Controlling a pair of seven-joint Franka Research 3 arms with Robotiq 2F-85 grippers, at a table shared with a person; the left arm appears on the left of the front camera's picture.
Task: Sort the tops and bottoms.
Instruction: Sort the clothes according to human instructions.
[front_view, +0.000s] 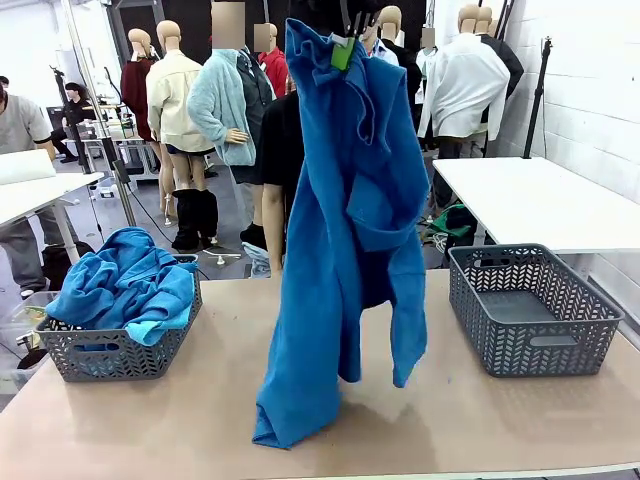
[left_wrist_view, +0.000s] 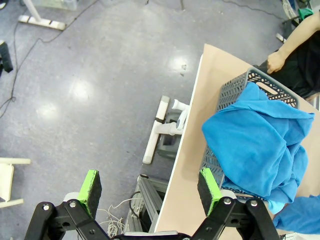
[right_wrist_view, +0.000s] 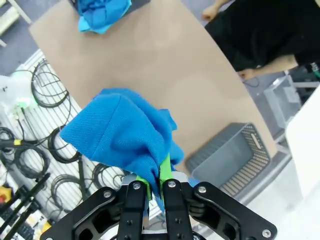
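A long bright blue garment (front_view: 350, 220), which looks like one of the tops, hangs from my right gripper (front_view: 345, 40) high over the table's middle. Its lower end rests crumpled on the table (front_view: 150, 430). In the right wrist view the gripper (right_wrist_view: 156, 182) is shut on a bunched fold of that blue fabric (right_wrist_view: 120, 135). My left gripper (left_wrist_view: 150, 187) is open and holds nothing, out past the table's left edge above the floor. More blue garments (front_view: 125, 280) are heaped in the left grey basket (front_view: 110, 355). I cannot tell tops from bottoms in that heap (left_wrist_view: 255, 145).
A second grey basket (front_view: 530, 345) stands at the table's right with nothing in it. A person in black (front_view: 275, 150) stands at the far side behind the hanging garment, one hand (left_wrist_view: 275, 62) near the left basket (left_wrist_view: 232, 90). White tables flank the scene.
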